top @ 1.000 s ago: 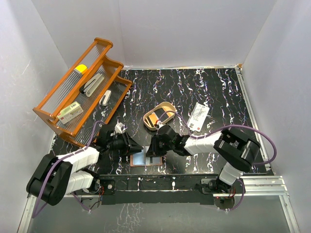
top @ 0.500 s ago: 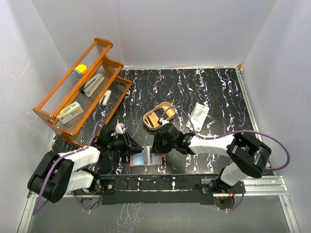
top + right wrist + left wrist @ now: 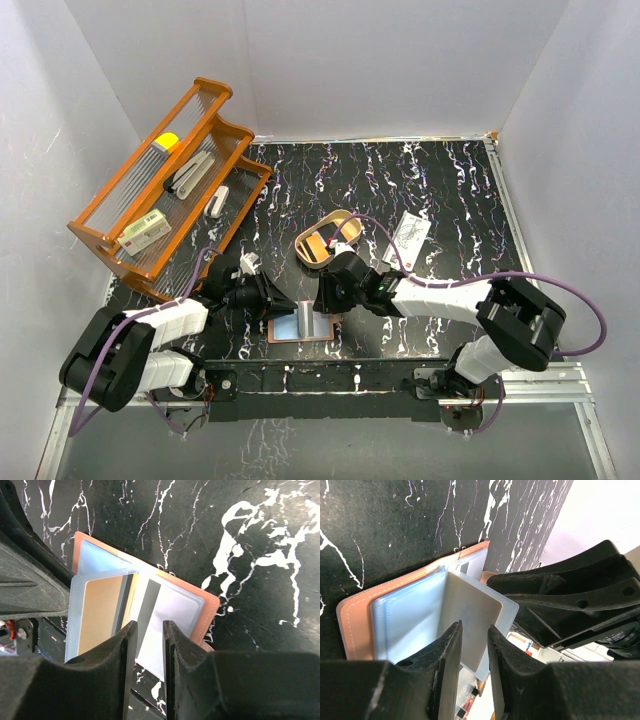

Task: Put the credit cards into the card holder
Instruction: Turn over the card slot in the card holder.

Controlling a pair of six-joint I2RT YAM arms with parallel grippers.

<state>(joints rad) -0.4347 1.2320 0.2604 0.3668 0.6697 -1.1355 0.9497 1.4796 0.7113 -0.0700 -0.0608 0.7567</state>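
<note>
Leaf (image 3: 303,321) now upright, left claw (image 3: 289,308), right claw (image 3: 322,304) hemming card holder (image 3: 285,332)

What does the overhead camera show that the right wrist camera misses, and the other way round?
Only the overhead view shows the orange rack, the tan tray and a white card lying beyond the tray. Only the right wrist view shows what sits in the clear pockets: an orange card and a pale card with a grey stripe. Both show the open card holder on the black marbled table.
</note>
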